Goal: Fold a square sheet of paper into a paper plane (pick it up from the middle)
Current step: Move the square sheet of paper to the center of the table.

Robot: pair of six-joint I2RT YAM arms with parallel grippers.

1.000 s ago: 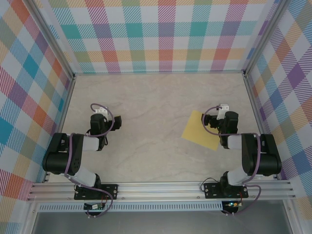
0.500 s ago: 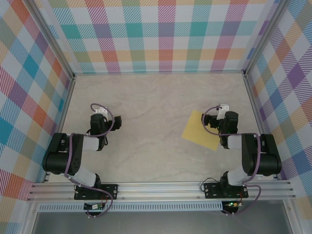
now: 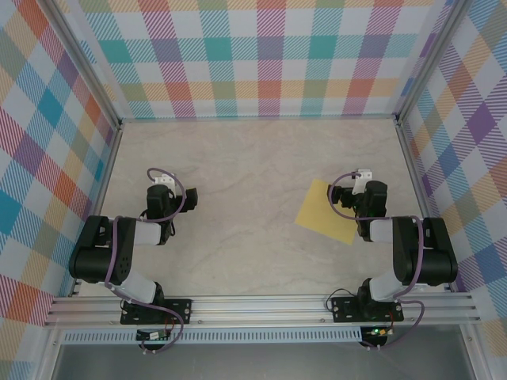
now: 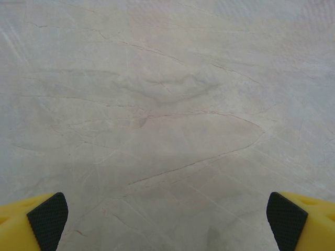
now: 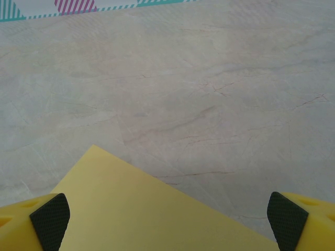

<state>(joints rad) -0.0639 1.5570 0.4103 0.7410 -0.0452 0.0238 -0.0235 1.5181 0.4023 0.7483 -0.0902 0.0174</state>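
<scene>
My right gripper [image 5: 167,220] spread wide over flat yellow square sheet of paper [image 5: 141,206], seemingly untouched, left gripper [image 4: 167,219] likewise spread

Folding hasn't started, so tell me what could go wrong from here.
The yellow sheet lies flat on the table; the open right gripper may skid it away instead of pinching its middle.
That gripper hangs over the sheet's right side, not its middle, so dropping straight down could crumple a corner.
The open left gripper sits far off to the left, probably a long reach to help.
</scene>
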